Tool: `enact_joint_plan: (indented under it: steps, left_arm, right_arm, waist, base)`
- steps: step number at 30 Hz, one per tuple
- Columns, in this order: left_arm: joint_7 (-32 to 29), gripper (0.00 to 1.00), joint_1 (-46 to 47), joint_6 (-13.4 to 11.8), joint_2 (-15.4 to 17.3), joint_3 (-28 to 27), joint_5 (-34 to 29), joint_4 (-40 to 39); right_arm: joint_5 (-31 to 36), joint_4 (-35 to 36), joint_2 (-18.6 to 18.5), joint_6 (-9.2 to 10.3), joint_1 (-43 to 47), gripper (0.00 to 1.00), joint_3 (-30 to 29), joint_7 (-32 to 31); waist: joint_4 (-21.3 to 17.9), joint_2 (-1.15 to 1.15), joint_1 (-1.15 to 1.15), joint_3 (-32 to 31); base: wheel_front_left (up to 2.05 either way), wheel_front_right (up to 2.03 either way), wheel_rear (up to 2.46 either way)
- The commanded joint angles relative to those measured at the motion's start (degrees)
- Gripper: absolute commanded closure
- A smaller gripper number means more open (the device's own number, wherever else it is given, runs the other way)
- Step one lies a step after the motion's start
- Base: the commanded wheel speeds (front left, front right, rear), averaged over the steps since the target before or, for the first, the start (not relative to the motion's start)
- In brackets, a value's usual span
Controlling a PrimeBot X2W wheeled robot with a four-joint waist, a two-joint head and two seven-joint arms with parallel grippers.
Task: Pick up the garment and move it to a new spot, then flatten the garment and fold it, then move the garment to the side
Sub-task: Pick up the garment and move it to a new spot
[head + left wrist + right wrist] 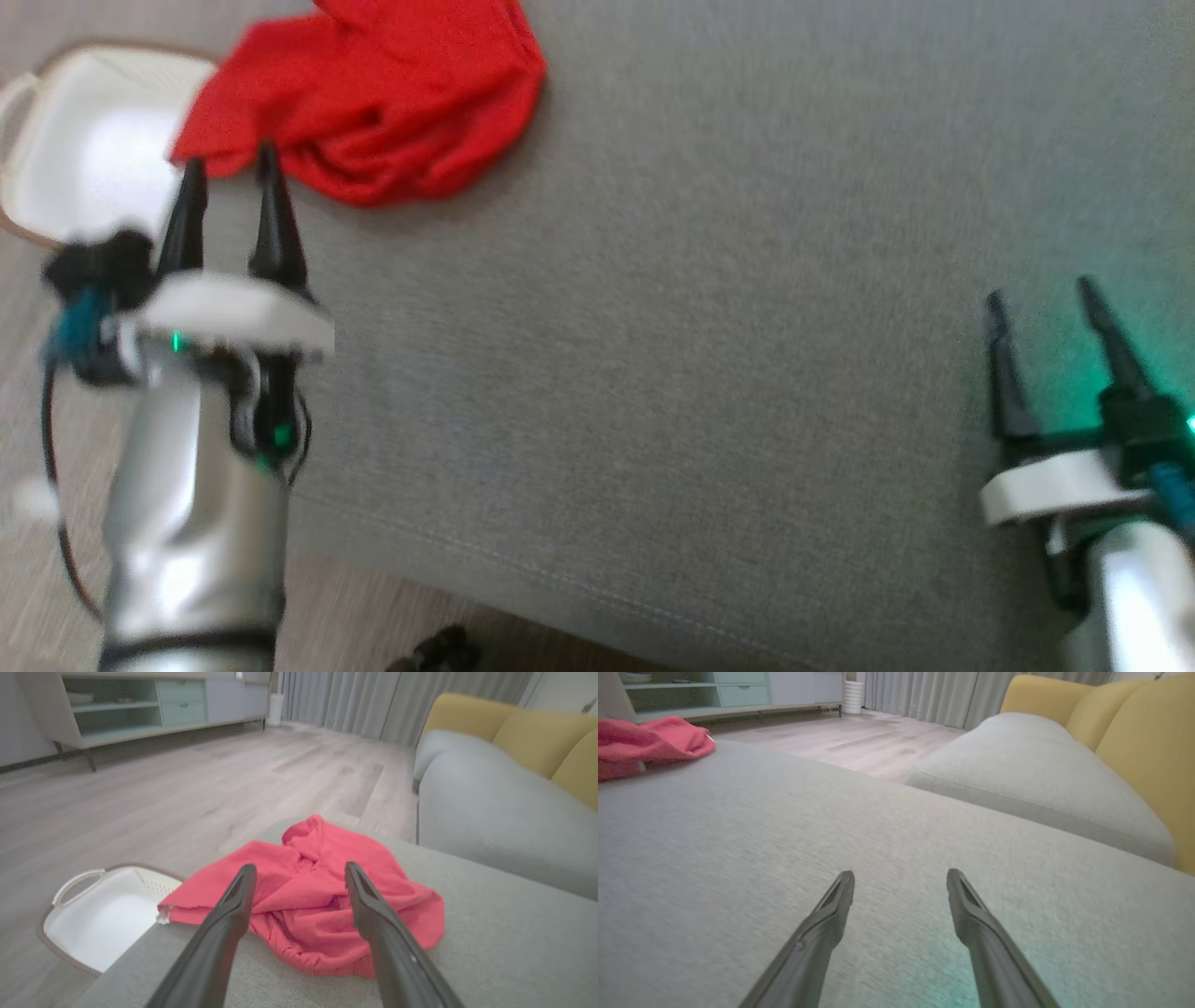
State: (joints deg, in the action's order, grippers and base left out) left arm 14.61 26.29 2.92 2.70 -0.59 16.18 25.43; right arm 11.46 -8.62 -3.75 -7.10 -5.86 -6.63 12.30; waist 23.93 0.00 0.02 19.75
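Observation:
A crumpled red garment (373, 103) lies in a heap at the far left corner of the grey cushion (700, 327). One edge of it hangs over the side above a white basket. My left gripper (229, 168) is open, its tips just short of the garment's near edge, nothing between them. In the left wrist view the garment (308, 896) lies straight ahead of the open gripper (299, 872). My right gripper (1041, 303) is open at the lower right, far from the cloth, over bare cushion. The right wrist view has the garment (644, 742) at the far left and the gripper (901, 879) open.
A white basket (84, 140) with a brown rim stands on the wood floor left of the cushion, also in the left wrist view as the basket (98, 914). A grey and yellow sofa (504, 798) lies beyond. A low cabinet (140, 709) stands by the far wall.

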Motion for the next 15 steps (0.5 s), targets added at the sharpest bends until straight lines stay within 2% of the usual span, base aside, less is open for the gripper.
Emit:
enact_joint_plan:
  steps: [1,6,11,12,13,15]
  left_arm:
    - [-0.68,0.0,3.51,0.46,1.65,-1.96,0.28,1.9]
    - [-4.05,0.0,16.11,1.69,2.29,-0.03,0.51,16.13]
    - [-7.53,0.0,23.14,2.41,2.26,2.19,0.01,28.62]
    - [-8.2,0.32,23.95,2.69,2.25,2.54,0.1,30.58]
    - [-8.66,1.0,24.61,2.93,2.4,2.79,0.21,32.25]
    - [-8.35,1.0,25.47,3.49,2.8,3.24,0.53,34.18]
  right_arm:
    - [0.35,2.51,-1.19,-0.39,-0.64,0.0,0.62,-0.44]
    - [0.47,6.49,-3.09,-0.39,-1.32,0.0,0.15,-2.74]
    - [-0.06,8.96,-3.72,-0.39,-1.02,0.0,0.39,-4.36]
    - [-0.2,9.18,-3.6,-0.39,-0.95,0.0,0.43,-4.5]
    - [-0.33,9.27,-3.4,-0.39,-0.92,0.0,0.52,-4.51]
    - [-0.67,8.84,-2.73,-0.39,-0.65,0.0,0.51,-4.15]
  waist:
    - [-2.22,0.0,-0.02,7.23]
    - [-3.26,0.0,-0.02,11.34]
    - [-4.42,0.0,-0.02,11.93]
    - [-4.71,0.0,-0.02,11.69]
    - [-5.07,0.0,-0.02,11.23]
    - [-5.77,0.0,-0.02,9.5]
  base:
    - [0.0,0.0,0.0]
    - [0.0,0.0,0.0]
    - [0.0,0.0,0.0]
    - [0.0,0.0,0.0]
    - [0.0,0.0,0.0]
    - [0.0,0.0,0.0]
